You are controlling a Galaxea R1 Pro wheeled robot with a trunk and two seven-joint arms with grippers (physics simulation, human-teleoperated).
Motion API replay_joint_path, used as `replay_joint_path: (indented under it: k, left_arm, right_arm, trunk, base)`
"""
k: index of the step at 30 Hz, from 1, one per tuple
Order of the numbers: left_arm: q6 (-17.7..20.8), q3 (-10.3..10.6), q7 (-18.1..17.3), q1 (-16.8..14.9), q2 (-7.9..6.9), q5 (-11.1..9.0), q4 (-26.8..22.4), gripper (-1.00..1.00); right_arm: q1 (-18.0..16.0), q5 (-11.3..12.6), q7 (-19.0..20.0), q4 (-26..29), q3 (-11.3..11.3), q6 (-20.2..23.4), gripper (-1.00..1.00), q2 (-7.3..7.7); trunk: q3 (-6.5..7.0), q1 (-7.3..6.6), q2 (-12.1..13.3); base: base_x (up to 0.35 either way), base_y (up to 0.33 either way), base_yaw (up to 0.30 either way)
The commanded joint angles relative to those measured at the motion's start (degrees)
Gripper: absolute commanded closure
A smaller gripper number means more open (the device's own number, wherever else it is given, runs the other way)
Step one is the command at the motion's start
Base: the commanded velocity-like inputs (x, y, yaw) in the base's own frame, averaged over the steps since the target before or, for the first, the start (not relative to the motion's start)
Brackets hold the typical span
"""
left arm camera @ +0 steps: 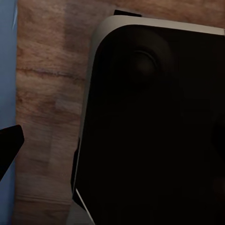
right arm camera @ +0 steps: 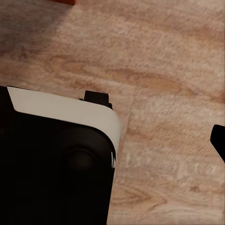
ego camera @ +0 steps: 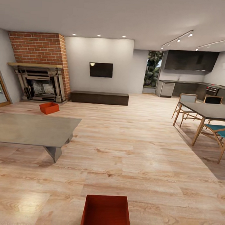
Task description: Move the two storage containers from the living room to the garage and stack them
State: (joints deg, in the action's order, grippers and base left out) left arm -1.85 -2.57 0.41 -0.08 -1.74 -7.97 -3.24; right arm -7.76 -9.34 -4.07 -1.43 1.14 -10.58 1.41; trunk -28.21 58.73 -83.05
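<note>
With one bin [ego camera: 106,212] at six o'clock and another [ego camera: 49,108] at nine, an off-centre grab could tip either, and neither gripper's spread can be told.

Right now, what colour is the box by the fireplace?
Red-orange box, clearest in the head view.

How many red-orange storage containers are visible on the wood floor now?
2. One storage container sits on the floor nearest the camera; the other container lies far off, before the brick fireplace, beyond the grey table.
</note>
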Motion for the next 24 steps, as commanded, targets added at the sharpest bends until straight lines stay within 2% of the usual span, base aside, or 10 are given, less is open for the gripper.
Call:
replay_joint_path:
  k: [1,24]
  left_arm:
    - [-0.1,-0.2,0.0,0.0,0.02,-0.3,0.0,-1.00]
    - [-0.1,-0.2,0.0,0.0,0.02,-0.3,0.0,-1.00]
  right_arm:
    - [-0.1,-0.5,-0.3,-0.2,0.1,-0.2,-1.00,0.00]
    - [-0.1,-0.5,-0.4,-0.2,0.1,-0.2,-1.00,0.05]
  trunk:
    - [-0.15,0.00,0.0]
    - [-2.26,0.00,0.0]
  base:
    - [0.000,0.000,0.000]
    - [0.000,0.000,0.000]
